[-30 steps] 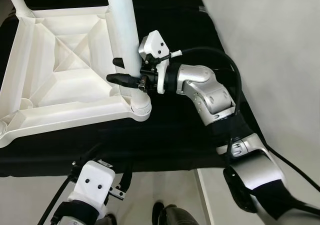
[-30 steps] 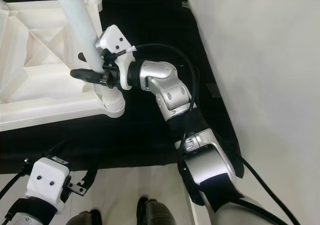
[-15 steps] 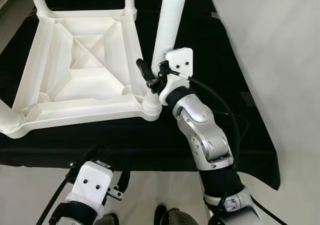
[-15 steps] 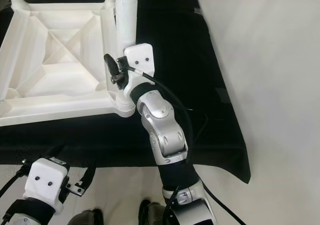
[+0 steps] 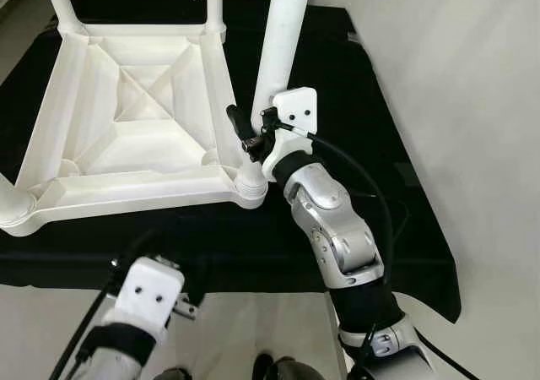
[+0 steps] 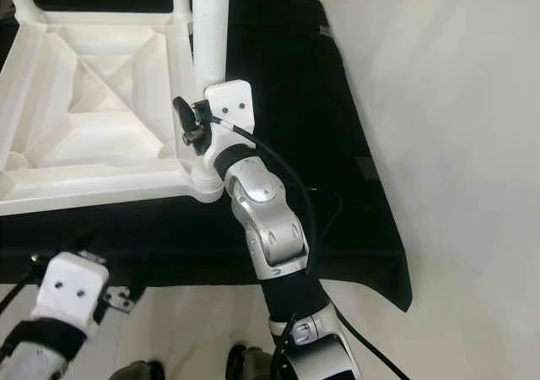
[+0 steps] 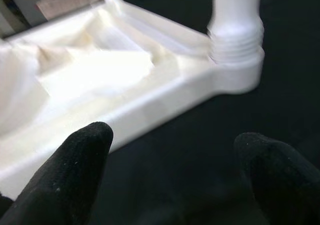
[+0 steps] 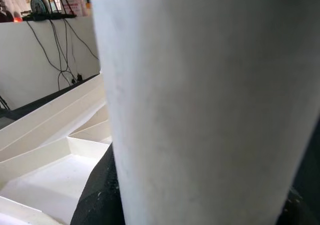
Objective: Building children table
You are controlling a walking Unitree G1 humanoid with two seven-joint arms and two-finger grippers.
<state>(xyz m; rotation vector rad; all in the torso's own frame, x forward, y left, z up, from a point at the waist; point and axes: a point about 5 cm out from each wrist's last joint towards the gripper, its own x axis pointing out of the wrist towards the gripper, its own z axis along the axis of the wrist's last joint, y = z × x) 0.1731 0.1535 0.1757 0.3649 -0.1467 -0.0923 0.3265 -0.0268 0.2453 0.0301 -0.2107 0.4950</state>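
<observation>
A black cloth [image 5: 337, 228] covers a work table; the white table top [image 5: 126, 135] lies upside down on it. The right gripper [image 5: 253, 131] is clamped on the near leg [image 5: 283, 51], seated in its threaded corner socket. The left gripper [image 7: 170, 180] hovers spread near the table edge. Legs stand in three corners; the fourth is cut off.

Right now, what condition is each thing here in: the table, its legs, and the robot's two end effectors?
Table top: upside down on the black cloth.
Near corner leg: upright, seated in its threaded socket.
Far legs: upright in their corners.
Right end effector: shut on the near corner leg, low down.
Left end effector: open, holding nothing, above the cloth short of the table.
</observation>
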